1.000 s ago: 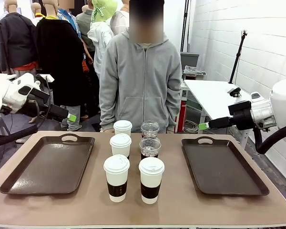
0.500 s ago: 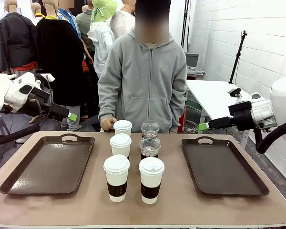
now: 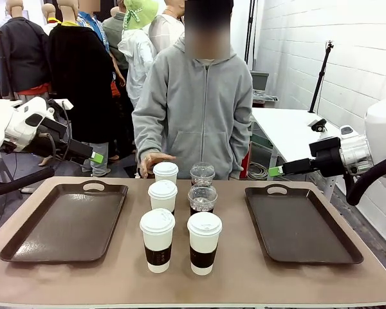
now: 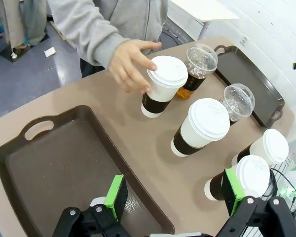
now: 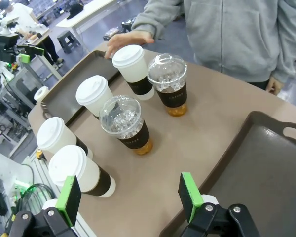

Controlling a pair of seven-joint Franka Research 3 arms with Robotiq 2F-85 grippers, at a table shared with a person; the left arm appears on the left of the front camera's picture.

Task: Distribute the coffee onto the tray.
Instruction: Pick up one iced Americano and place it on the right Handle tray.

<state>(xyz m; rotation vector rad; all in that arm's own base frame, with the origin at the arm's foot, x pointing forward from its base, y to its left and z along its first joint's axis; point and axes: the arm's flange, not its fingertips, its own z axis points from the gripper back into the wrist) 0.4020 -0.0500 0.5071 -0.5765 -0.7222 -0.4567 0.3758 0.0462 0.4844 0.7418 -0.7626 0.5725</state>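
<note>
Front view: no part of the task is done. The left tray, below the left pincer, and the right tray, below the right pincer, are both bare. The coffee stands on the bench between the two pincers, lower than both and well apart from each. It consists of four paper cups with brown sleeves and two clear domed cups, set in two rows in the gap between the trays. Each pincer is released, jaws spread wide, grasping nothing. In the left wrist view the left tray lies directly under the green pads, with the cups ahead and off to one side. A person's hand reaches from the far side to the farthest paper cup and appears to touch its lid; that cup stands on the bench. Judgement: all six cups are left to move, and neither pincer is near a cup.
</note>
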